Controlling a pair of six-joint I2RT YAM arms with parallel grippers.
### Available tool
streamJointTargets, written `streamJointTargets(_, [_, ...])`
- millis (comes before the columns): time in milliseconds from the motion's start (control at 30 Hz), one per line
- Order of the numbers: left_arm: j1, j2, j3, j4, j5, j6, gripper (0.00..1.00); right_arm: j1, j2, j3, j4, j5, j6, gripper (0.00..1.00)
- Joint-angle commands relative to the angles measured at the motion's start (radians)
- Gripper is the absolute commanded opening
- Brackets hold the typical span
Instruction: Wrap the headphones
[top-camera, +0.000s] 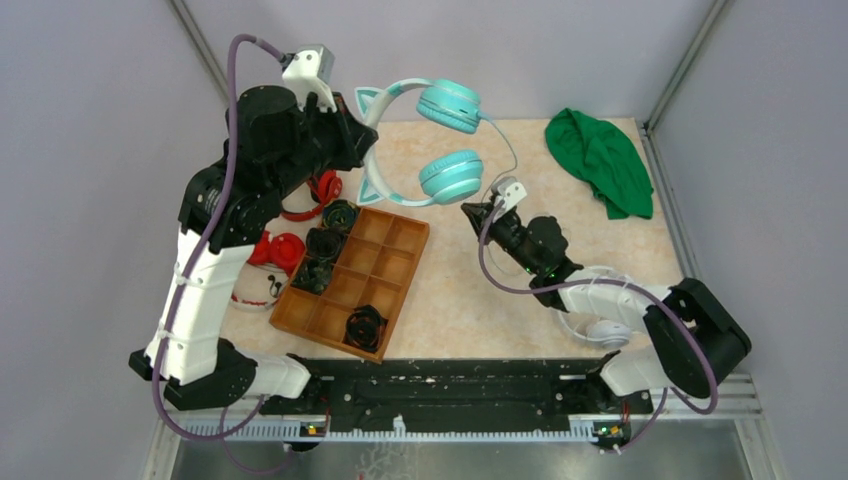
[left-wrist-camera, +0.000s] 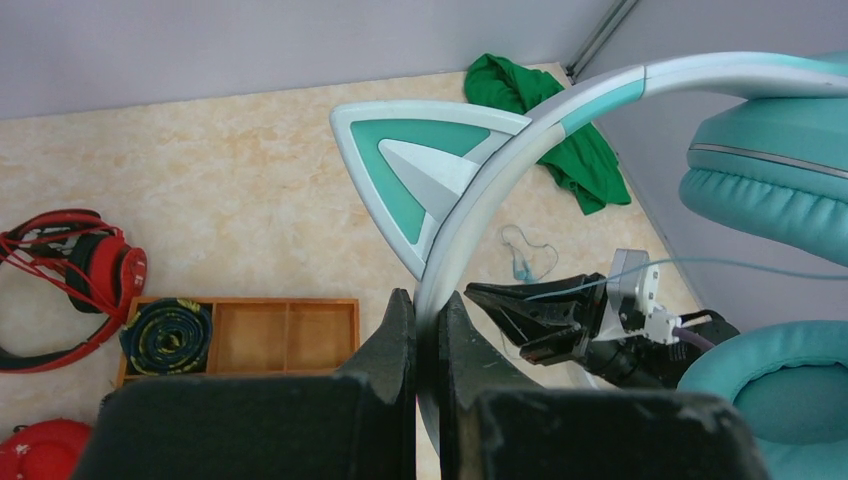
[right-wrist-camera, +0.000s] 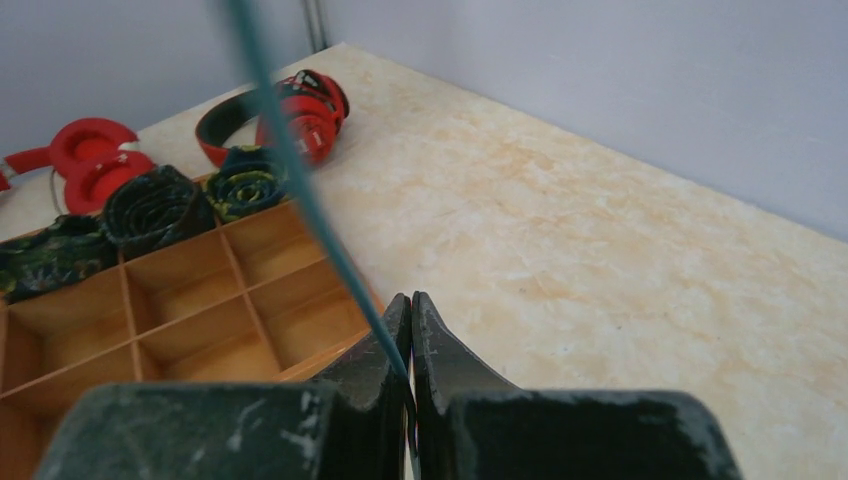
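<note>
Near the tray (top-camera: 393, 262), left gripper (left-wrist-camera: 428, 300) clamps the headphones (top-camera: 450, 105) by the headband (left-wrist-camera: 470, 220); right gripper (right-wrist-camera: 410, 305) pinches the cable (right-wrist-camera: 300, 190). Next, probably winding it round the headband.

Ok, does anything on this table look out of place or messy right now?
Nothing looks spilled or broken. A green cloth lies crumpled in the far right corner, and red headphones sprawl loose on the table left of the wooden tray, which otherwise holds neatly rolled items.
</note>
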Motion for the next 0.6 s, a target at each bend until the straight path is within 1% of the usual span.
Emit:
streamJointTargets(0, [0.002,-0.03,-0.025,0.124,-0.005,-0.099,0.0,0.068,-0.143,-0.048,-0.071,0.067,0.026,0.0])
streamJointTargets(67, [0.002,-0.008,-0.037,0.125,-0.029,-0.131,0.0,0.126,-0.223,-0.08,-0.146,0.157,0.035,0.0])
streamJointTargets(167, [0.002,0.009,-0.08,0.131,-0.093,-0.179,0.0,0.188,-0.317,-0.068,-0.386,0.247,0.117,0.0])
streamJointTargets(300, [0.001,0.016,-0.172,0.134,-0.203,-0.272,0.0,0.256,-0.389,-0.004,-0.742,0.387,0.357,0.0])
streamJointTargets(400, [0.003,0.028,-0.235,0.118,-0.275,-0.373,0.0,0.3,-0.397,0.039,-0.96,0.471,0.485,0.0])
streamJointTargets(567, [0.004,0.077,-0.273,0.104,-0.231,-0.486,0.0,0.433,-0.378,0.103,-1.188,0.685,0.561,0.0])
